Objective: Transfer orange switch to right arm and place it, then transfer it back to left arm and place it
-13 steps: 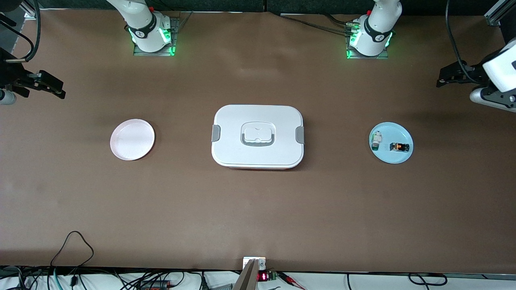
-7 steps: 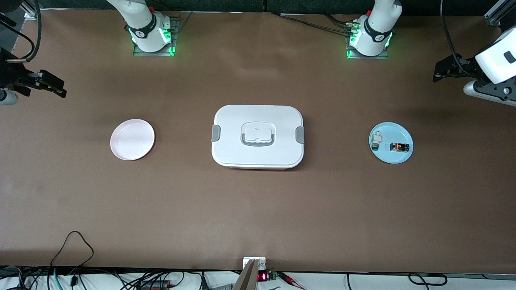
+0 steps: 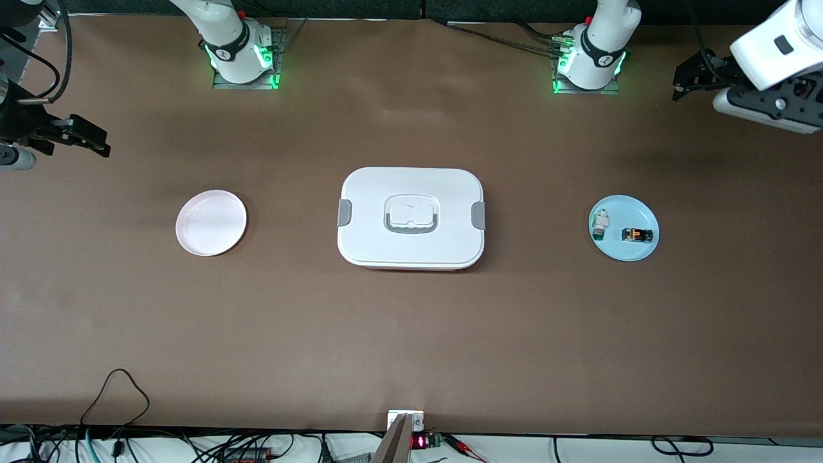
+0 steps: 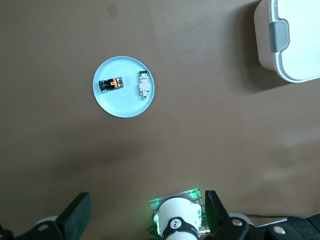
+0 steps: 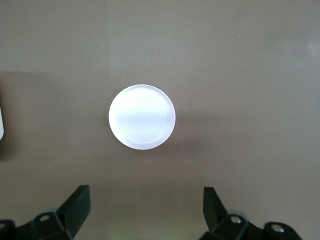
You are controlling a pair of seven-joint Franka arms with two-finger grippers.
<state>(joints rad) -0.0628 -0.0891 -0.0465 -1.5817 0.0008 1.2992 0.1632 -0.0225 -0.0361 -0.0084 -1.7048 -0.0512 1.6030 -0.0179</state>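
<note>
Overhead, left hand (image 3: 691,77) spread above the table's end, right hand (image 3: 87,138) likewise spread, both empty.

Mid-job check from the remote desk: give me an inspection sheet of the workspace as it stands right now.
Surface: brown table, flat.
Job's things: orange switch on the blue plate, toward the left arm's end; white box at table centre, lid on; pink plate toward the right arm's end holds nothing.
Clutter: white-and-green part beside the switch on the blue plate.
Grippers: left end effector open, up over the table edge; right end effector open, over its own end; neither holds anything.
Cables: a black loop at the table edge nearest the front camera.
Surroundings: two other white robot arms at the far table edge.
</note>
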